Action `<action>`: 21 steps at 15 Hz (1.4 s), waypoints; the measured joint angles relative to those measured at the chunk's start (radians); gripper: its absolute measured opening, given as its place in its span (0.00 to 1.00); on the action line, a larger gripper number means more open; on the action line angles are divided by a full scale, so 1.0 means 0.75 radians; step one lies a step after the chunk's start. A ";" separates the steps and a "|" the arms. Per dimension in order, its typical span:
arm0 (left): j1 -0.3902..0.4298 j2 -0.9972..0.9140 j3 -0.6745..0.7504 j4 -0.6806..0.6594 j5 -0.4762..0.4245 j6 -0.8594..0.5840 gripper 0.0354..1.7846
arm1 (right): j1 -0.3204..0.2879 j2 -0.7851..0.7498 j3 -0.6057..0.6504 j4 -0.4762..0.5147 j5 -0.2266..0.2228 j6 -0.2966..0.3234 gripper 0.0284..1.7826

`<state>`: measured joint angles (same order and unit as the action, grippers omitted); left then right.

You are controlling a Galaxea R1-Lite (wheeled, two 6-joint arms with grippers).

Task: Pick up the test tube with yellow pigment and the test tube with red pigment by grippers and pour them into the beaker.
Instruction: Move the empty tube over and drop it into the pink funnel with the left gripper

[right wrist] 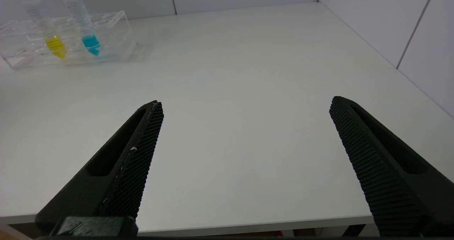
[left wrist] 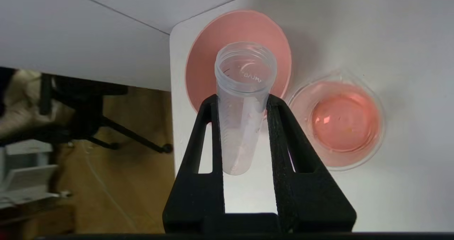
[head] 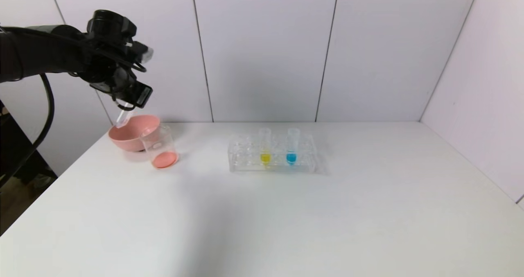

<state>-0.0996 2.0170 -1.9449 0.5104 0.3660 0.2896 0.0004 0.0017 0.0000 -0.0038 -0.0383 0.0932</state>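
In the head view, the left gripper (head: 127,101) hangs at upper left, clamping a tilted, drained test tube with red pigment (head: 123,117) whose closed end points down toward the pink bowl (head: 133,138); the beaker (head: 160,147) beside it holds red-orange liquid. The test tube with yellow pigment (head: 265,148) stands in the clear rack (head: 272,154) at centre (next to a blue one). The left wrist view shows both fingers (left wrist: 280,133) pressed against the empty tube. In the right wrist view, the right gripper (right wrist: 244,107) hovers low, jaws spread wide, holding nothing.
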 joint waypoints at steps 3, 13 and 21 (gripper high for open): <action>0.022 -0.081 0.210 -0.256 -0.024 -0.255 0.21 | 0.001 0.000 0.000 0.000 0.000 0.000 0.96; 0.066 -0.303 1.150 -1.425 -0.018 -0.350 0.21 | 0.001 0.000 0.000 -0.001 0.000 0.000 0.96; 0.125 -0.063 1.178 -1.763 0.007 -0.493 0.21 | 0.000 0.000 0.000 -0.001 0.000 -0.001 0.96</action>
<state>-0.0062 1.9696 -1.0617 -0.8115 0.3709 -0.0802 0.0004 0.0017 0.0000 -0.0043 -0.0383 0.0928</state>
